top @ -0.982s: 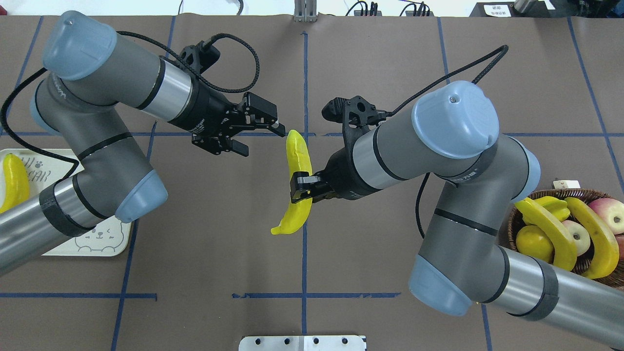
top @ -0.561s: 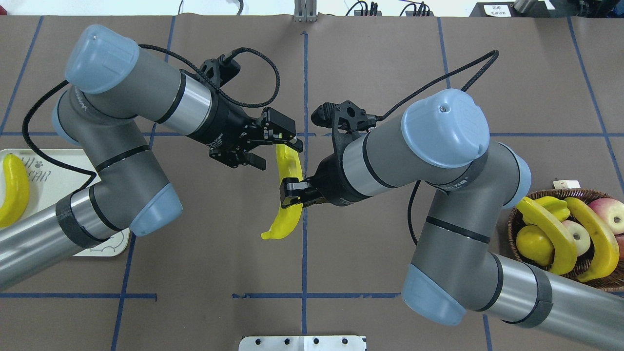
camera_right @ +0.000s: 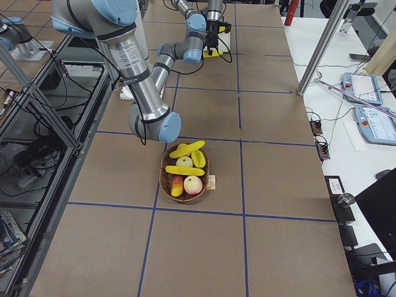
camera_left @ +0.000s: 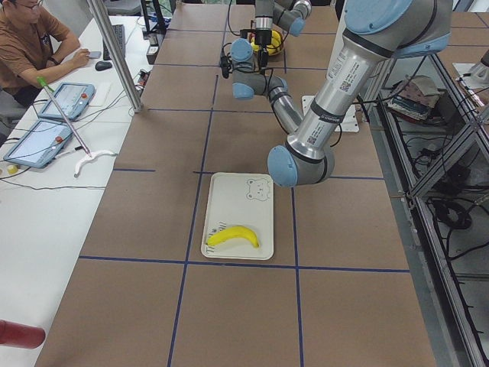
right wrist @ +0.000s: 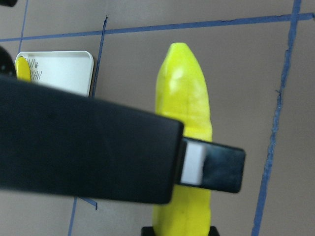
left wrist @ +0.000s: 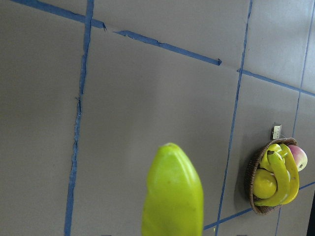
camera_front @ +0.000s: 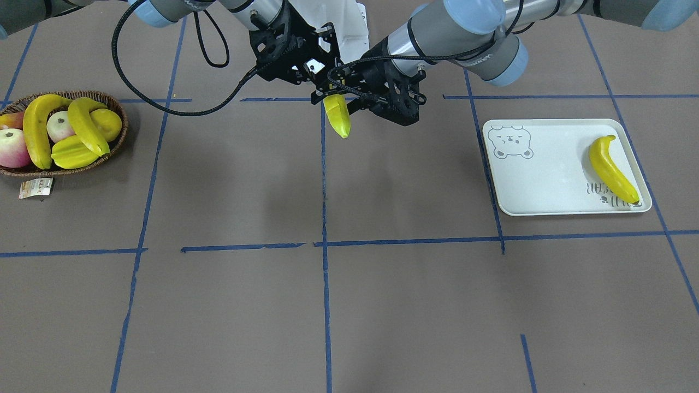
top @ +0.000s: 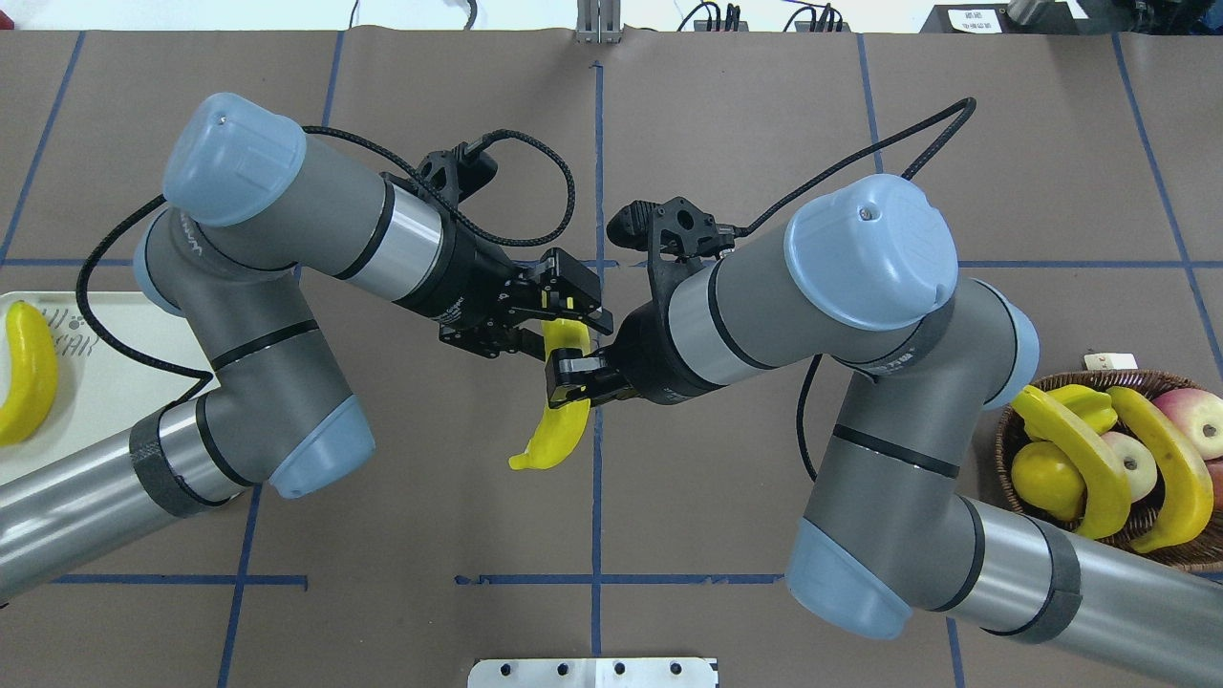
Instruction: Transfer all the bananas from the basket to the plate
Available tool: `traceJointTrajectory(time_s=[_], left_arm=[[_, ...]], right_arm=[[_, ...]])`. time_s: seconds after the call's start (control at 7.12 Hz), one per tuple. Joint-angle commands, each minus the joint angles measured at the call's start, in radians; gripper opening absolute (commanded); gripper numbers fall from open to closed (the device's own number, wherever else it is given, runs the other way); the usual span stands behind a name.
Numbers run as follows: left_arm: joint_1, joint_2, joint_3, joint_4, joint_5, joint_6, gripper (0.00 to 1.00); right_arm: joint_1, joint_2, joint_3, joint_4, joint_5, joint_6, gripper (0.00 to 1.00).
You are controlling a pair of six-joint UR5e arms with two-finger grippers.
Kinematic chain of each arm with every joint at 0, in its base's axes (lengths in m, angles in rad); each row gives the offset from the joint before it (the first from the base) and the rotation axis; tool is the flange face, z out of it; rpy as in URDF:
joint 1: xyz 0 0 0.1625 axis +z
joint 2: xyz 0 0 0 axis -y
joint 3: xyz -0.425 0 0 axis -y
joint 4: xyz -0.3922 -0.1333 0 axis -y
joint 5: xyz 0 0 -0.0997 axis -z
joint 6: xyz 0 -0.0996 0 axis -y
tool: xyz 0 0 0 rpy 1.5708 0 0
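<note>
Bright, even light from above fills every view, and the brown table [camera_front: 382, 305] carries only faint, soft-edged shadows under the arms. A pale sheen lies on the left arm's blue cap [top: 234, 143]. In the left wrist view the banana [left wrist: 172, 196] looms close, blurred and greenish. In the right wrist view the left claw [right wrist: 194, 199] is a dark, unfocused mass, with glare spots on the banana.

The grey left arm [top: 315, 205] and grey right arm [top: 764, 287] meet mid-table. The black right two-finger gripper [top: 571, 376] clamps a glossy yellow banana [top: 549, 440] mid-length; the black left two-finger gripper [top: 562, 325] straddles its top, jaws apart.
</note>
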Motion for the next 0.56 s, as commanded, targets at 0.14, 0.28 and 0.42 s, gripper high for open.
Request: traceJointTrajectory(time_s=[0.14,0.28,0.42], left_arm=[[0.000,0.014,-0.001,-0.060,-0.001,-0.002,0.00],[0.000,0.014,-0.001,-0.057,-0.001,-0.002,0.00],[0.000,0.014,0.000,-0.054,-0.001,-0.003,0.00]], right_arm=[[0.001,-0.001,0.002,-0.001,0.002,0.002,0.39],[0.001,-0.001,0.003,-0.001,0.002,0.002,0.99],[0.001,-0.001,0.009,0.001,0.002,0.003,1.00]])
